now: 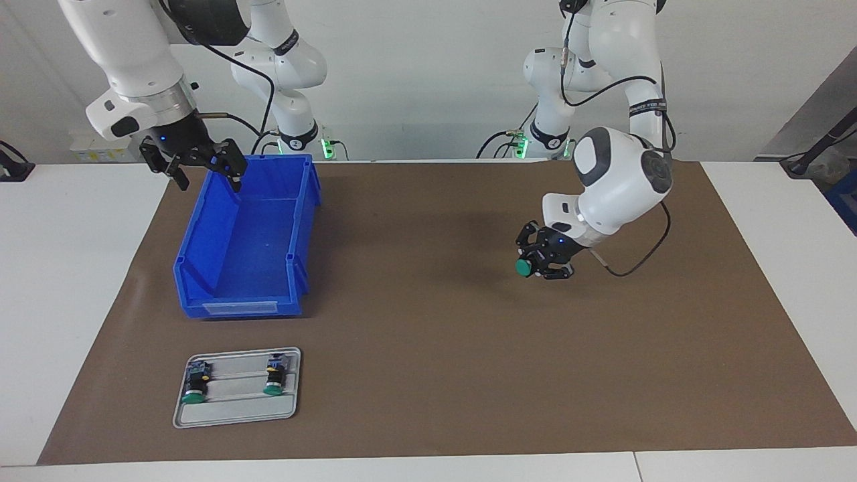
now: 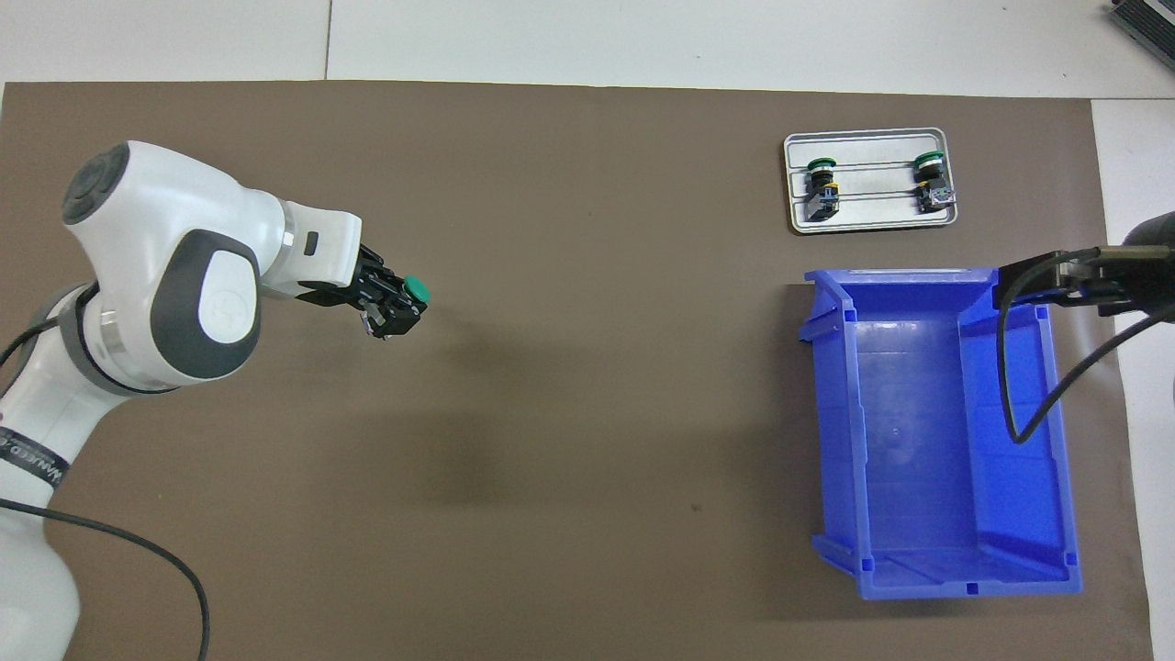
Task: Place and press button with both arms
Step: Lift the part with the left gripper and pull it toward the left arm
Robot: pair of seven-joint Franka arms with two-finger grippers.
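My left gripper [image 1: 541, 268] hangs over the bare brown mat [image 1: 428, 335] toward the left arm's end of the table. It is shut on a button [image 1: 524, 268] whose green cap [image 2: 418, 290] sticks out sideways past the fingertips. In the overhead view the left gripper [image 2: 401, 308] points toward the middle of the mat. My right gripper [image 1: 209, 179] is open and holds nothing. It hovers over the rim of the blue bin [image 1: 238, 308] at the outer corner on the tray's side, and in the overhead view the right gripper [image 2: 1028, 283] shows only partly.
A grey tray [image 1: 234, 412] lies on the mat farther from the robots than the bin [image 2: 831, 413], with two more green-capped buttons [image 1: 195, 387] [image 1: 274, 379] lying on it. The bin has nothing in it. White table borders the mat [image 2: 587, 413].
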